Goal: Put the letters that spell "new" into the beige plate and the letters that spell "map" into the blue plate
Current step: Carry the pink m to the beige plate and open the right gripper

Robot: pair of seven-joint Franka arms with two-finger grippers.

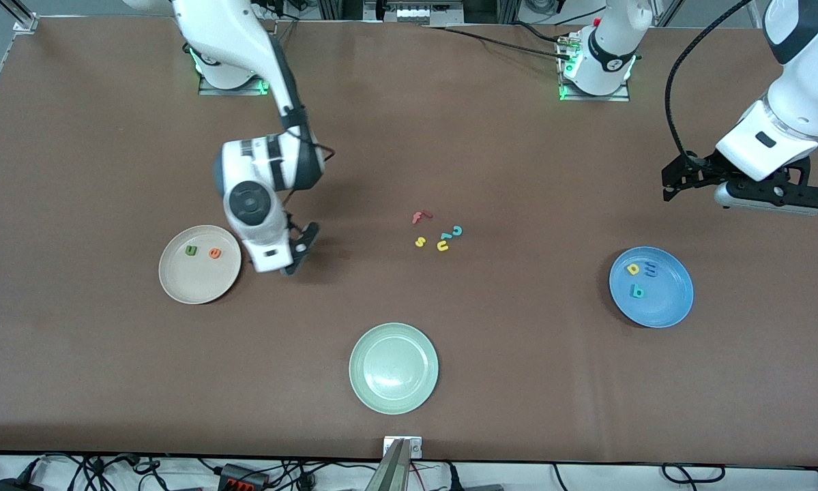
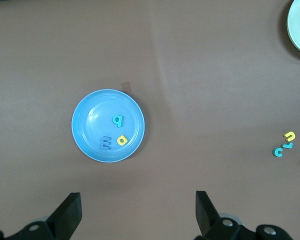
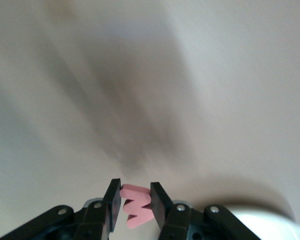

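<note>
The pink "w" (image 3: 138, 211) is gripped by the right gripper (image 1: 298, 254), just beside the beige plate (image 1: 177, 279).

In the front view we see the green "n" (image 1: 191, 250) and the orange "e" (image 1: 215, 254) lying in the beige plate, and the yellow "a" (image 1: 632, 269), the blue "m" (image 1: 650, 270) and the teal "p" (image 1: 636, 292) in the blue plate (image 1: 668, 307). The left gripper (image 1: 681, 179) waits above the table at its own end. In the left wrist view we see its fingers (image 2: 69, 216) spread wide apart, holding nothing, over bare table. In the right wrist view we see the thick foam "w" pinched between two closed fingers (image 3: 113, 202), one end sticking out toward the camera.
</note>
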